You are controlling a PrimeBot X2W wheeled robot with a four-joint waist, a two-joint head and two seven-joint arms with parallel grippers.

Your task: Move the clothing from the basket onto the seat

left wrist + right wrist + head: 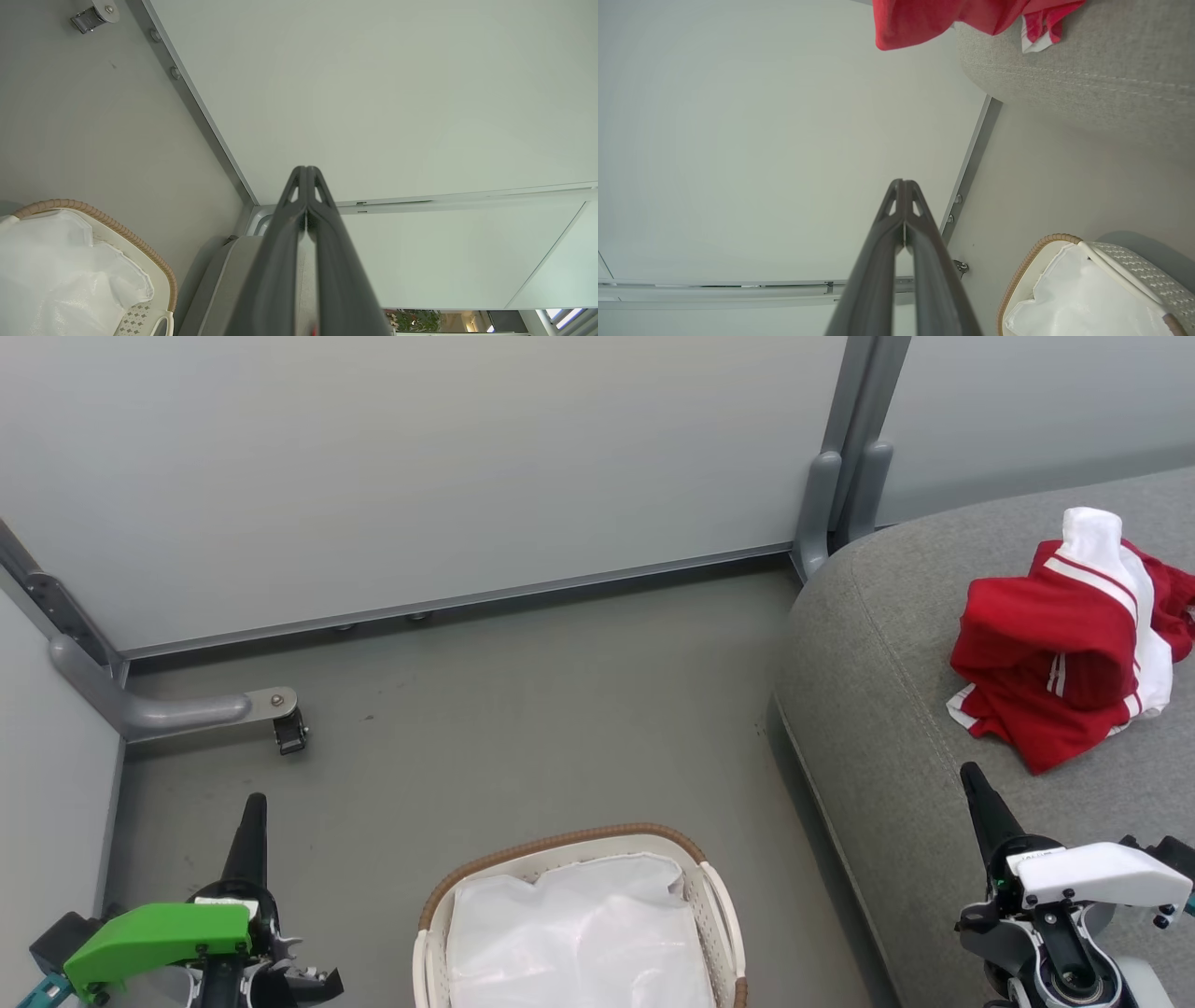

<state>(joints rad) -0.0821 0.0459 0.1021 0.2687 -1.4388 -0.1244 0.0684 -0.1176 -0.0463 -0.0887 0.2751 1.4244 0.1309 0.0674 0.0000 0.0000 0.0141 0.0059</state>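
Observation:
The red clothing (1074,644) with white stripes lies in a crumpled heap on the grey seat (878,728) at the right; its edge (934,18) also hangs at the top of the right wrist view. The white basket (719,905) with a brown woven rim stands on the floor at bottom centre, and inside it I see just the white cloth liner (579,943). My left gripper (254,803) is shut and empty, to the left of the basket. My right gripper (971,773) is shut and empty, over the seat's front edge, below the clothing.
Pale partition walls (420,467) close off the back and left. A grey metal foot with a caster (289,733) juts out over the floor at the left. A vertical post (845,457) stands where the panels meet by the seat's corner.

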